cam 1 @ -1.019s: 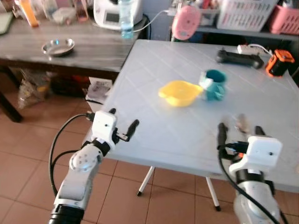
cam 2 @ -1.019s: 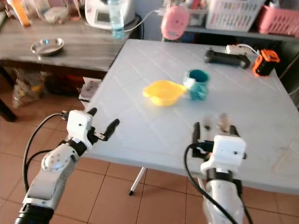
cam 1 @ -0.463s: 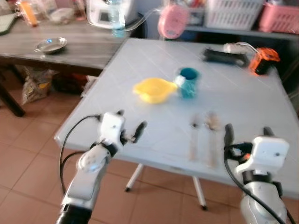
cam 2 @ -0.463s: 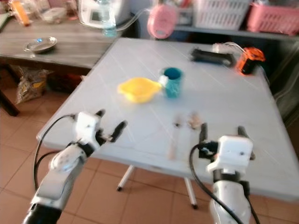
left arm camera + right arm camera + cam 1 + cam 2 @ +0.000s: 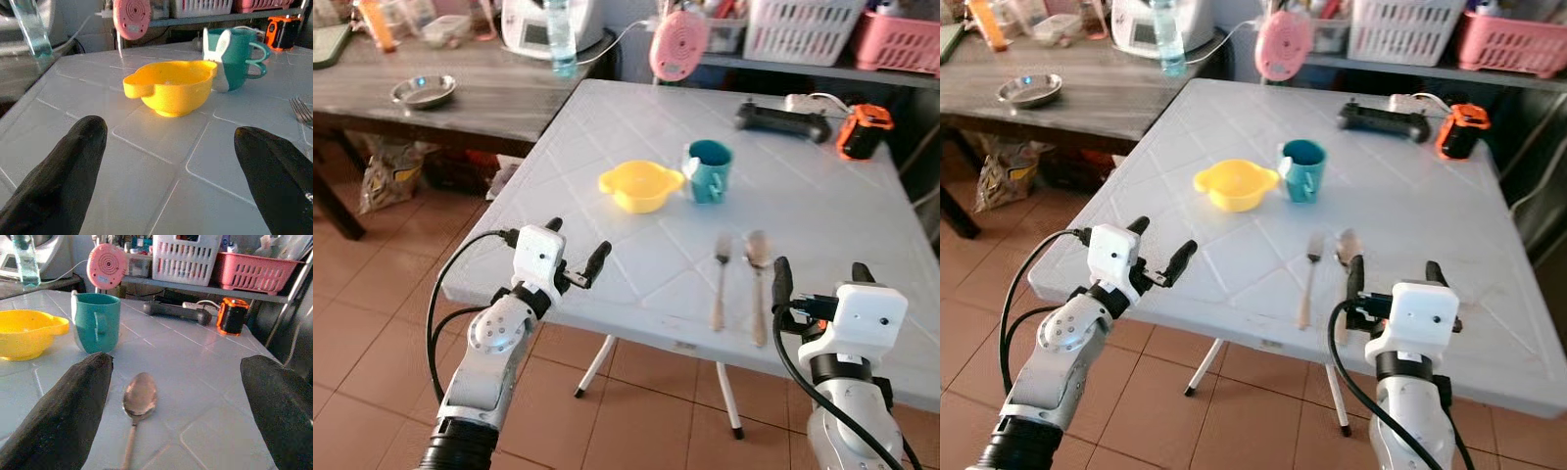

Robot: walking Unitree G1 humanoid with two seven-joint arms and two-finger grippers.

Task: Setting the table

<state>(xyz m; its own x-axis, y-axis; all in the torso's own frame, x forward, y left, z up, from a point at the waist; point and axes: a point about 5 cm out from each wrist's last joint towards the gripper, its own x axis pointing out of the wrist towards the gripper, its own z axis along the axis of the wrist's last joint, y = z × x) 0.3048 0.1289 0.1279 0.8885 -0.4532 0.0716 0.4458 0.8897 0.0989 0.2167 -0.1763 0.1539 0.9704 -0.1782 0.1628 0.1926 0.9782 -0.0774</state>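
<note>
A yellow bowl (image 5: 639,185) and a teal mug (image 5: 708,170) stand side by side mid-table on the white table (image 5: 626,255). Nearer the front edge lie a fork (image 5: 720,278) and a spoon (image 5: 758,281), side by side. My left gripper (image 5: 574,253) hovers open over the table's near left edge, facing the bowl (image 5: 170,90). My right gripper (image 5: 815,276) hangs open at the front edge, just behind the spoon (image 5: 138,404); the mug (image 5: 97,321) is beyond it.
A black power strip (image 5: 781,118) and an orange device (image 5: 864,130) sit at the table's far side. A wooden side table (image 5: 440,103) on the left holds a metal dish (image 5: 423,91) and a bottle (image 5: 561,39). Baskets (image 5: 803,27) line a back shelf. Tiled floor lies below.
The camera has shifted, so the whole scene moved in view and the blur is gone. Both grippers stay open near the table's front edge; the tabletop things have not visibly moved.
</note>
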